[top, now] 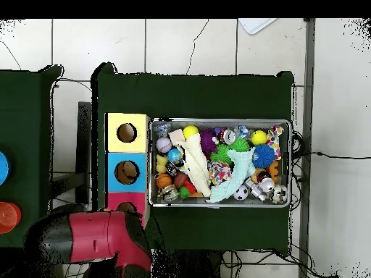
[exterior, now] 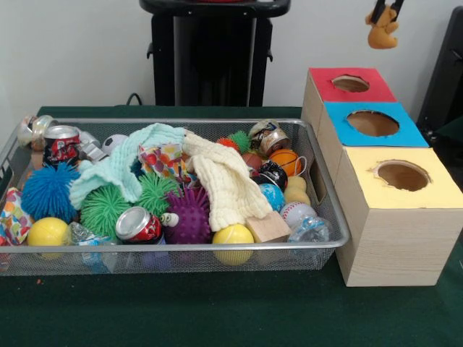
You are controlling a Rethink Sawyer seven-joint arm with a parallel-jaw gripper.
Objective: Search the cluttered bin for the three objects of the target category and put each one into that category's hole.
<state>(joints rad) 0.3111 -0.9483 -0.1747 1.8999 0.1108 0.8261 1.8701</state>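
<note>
Fingers of the gripper [exterior: 385, 10] show at the top edge of the front view, closed on a tan-brown plush toy [exterior: 383, 32] that dangles below them. The toy hangs high above and a little to the right of the red-topped box [exterior: 350, 85], whose round hole [exterior: 351, 83] is the target for plush animals; the height likely keeps the toy clear of the box tops while the arm travels, and the hole is not yet directly beneath it. Next to the red box stand the blue-topped box [exterior: 372, 124] and the yellow-topped box [exterior: 401, 188], in a row beside the wire-mesh bin [exterior: 173, 259]. From overhead, the red arm [top: 101, 237] covers most of the red box, so the toy cannot be seen there. The bin remains crowded with spiky balls, cans and two cloths draped over the middle; those cloths may be hiding other plush toys, and none is plainly visible.
</note>
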